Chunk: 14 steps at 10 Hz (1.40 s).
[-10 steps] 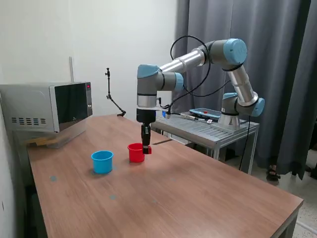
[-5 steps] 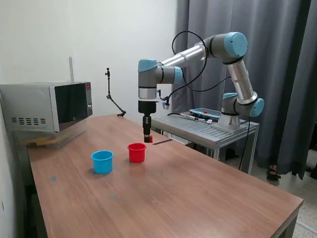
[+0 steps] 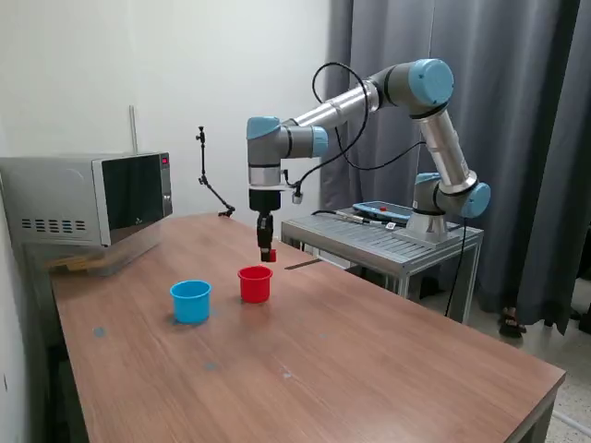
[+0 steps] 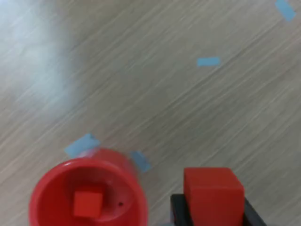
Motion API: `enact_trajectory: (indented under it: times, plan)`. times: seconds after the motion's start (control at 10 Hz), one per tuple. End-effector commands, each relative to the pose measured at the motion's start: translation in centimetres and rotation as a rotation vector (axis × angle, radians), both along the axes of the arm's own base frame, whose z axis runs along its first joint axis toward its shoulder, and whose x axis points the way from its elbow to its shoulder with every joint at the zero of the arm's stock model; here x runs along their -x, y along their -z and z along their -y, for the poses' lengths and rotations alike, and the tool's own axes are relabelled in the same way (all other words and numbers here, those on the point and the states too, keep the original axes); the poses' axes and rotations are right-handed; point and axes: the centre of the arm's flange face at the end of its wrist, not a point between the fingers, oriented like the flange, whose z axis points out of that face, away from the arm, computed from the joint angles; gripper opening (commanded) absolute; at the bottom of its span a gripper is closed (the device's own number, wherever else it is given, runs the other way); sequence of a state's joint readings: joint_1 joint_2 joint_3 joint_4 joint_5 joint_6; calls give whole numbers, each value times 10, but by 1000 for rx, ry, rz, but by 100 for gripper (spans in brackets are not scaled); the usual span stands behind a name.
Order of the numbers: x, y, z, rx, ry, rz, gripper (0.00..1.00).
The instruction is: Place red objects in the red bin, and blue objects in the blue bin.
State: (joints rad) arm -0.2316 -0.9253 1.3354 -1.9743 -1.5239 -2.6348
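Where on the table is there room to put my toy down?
The near half of the table, in front of the blue cup and red cup, is bare. It is crowded around the cups, where the gripper hangs with a red cube.

A red cube (image 4: 213, 195) sits in the black end effector (image 3: 267, 254), another red cube (image 4: 87, 203) lies in the red cup (image 4: 87, 193), the second cup (image 3: 190, 301) is light blue, and the brown wood-grain table (image 3: 369, 369) bears small light-blue tape marks (image 4: 208, 61).
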Motion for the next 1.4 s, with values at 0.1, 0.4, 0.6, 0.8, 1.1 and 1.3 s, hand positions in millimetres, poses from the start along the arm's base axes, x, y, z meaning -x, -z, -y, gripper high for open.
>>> enact_trajectory:
  times: [0.1, 0.4, 0.6, 0.8, 1.1, 1.3]
  plan:
    - [-7, 5, -31, -37, 13, 23, 0]
    - [-18, 21, -45, -31, 35, 58, 0]
    - [-23, 28, -46, -27, 37, 75, 0]
    - [-25, 29, -58, -22, 57, 74, 0]
    - [-26, 29, -68, -22, 71, 74, 0]
    - [-26, 28, -70, -23, 75, 71, 0]
